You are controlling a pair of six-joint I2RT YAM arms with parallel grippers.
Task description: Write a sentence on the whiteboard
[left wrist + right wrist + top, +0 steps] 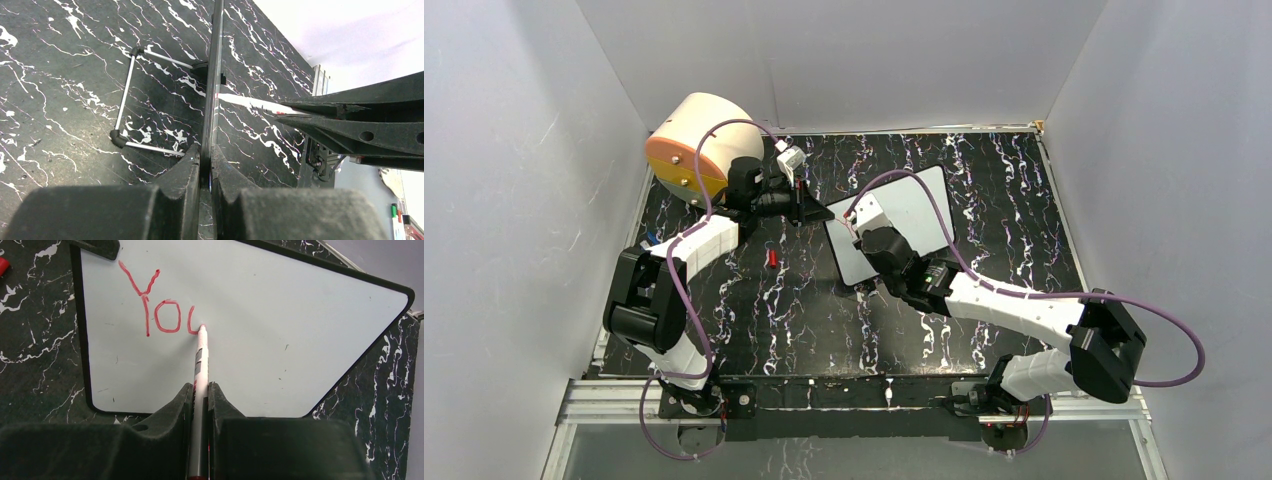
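Note:
The whiteboard (919, 212) stands in the middle of the table, propped on a wire stand (125, 100). My left gripper (817, 212) is shut on its left edge; in the left wrist view the board is edge-on (216, 75) between the jaws of the left gripper (206, 152). My right gripper (200, 387) is shut on a white marker (200, 365), its red tip touching the whiteboard (280, 340). The sentence (160, 310) reads "Yo" in red, plus the start of a third letter at the tip. The right gripper (861, 222) hovers over the board's left part.
A beige drum (692, 140) with an orange face lies at the back left, behind the left arm. A small red cap (771, 258) lies on the black marbled table (804, 320), left of the board. White walls enclose the table on three sides.

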